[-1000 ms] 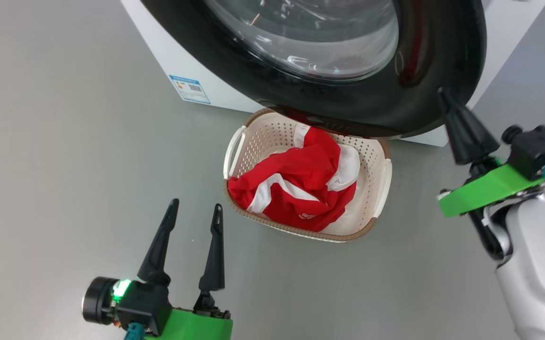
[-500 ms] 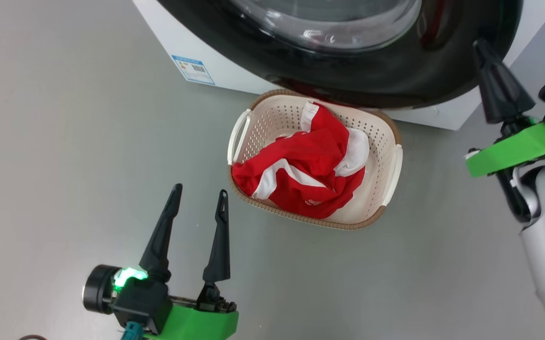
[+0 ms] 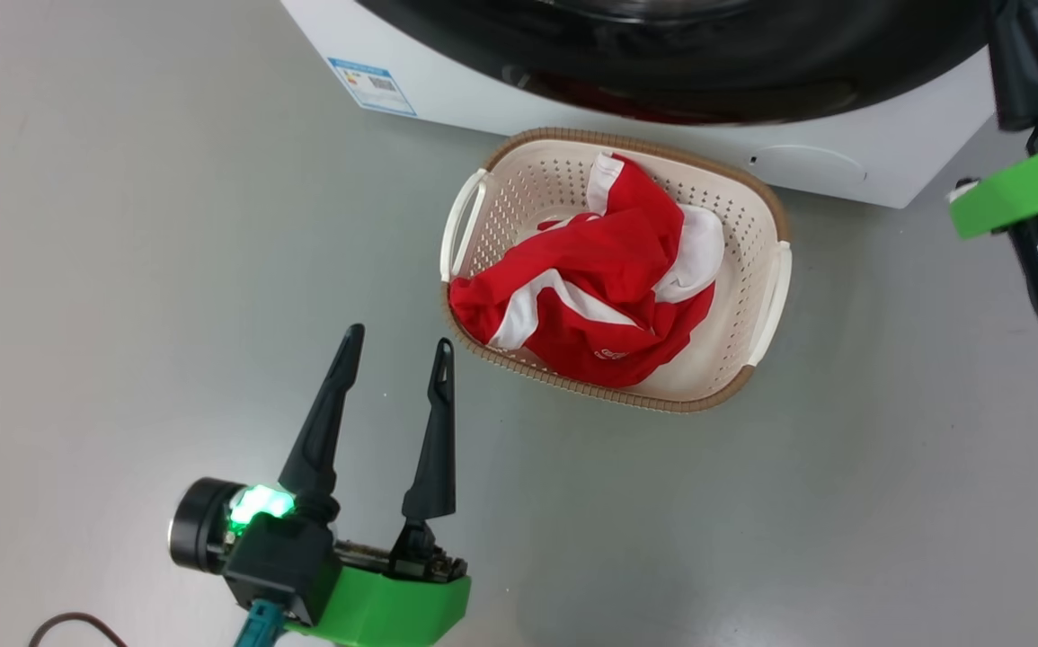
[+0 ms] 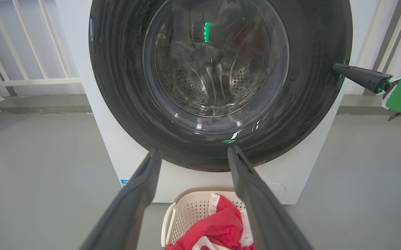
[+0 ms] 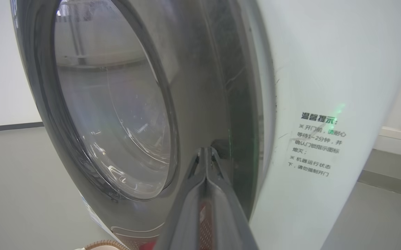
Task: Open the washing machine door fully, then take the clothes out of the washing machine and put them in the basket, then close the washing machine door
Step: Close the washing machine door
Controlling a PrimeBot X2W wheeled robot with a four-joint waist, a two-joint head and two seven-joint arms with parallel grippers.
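The washing machine (image 3: 806, 166) stands at the top of the head view. Its door (image 3: 662, 63), black-rimmed with a glass bowl (image 4: 214, 62), lies almost flat against the front, leaving a thin gap at the edge (image 5: 252, 139). My right gripper (image 5: 205, 150) is shut, its tips pressed on the door's right rim (image 4: 335, 66); it holds nothing. The cream basket (image 3: 739, 305) sits on the floor before the machine with the red and white clothes (image 3: 608, 288) inside. Left of the basket, my left gripper (image 3: 399, 337) hovers open and empty.
Grey floor surrounds the basket. A small blue label (image 3: 373, 85) marks the machine's lower left front, and a printed sticker (image 5: 316, 146) its right side. White railings (image 4: 30, 52) stand behind the machine. A dark cable (image 3: 69, 624) lies by my left arm.
The door has swung in towards the machine's front and no longer overhangs the basket. My shut right gripper has gone with it on the rim. The head camera has shifted too.
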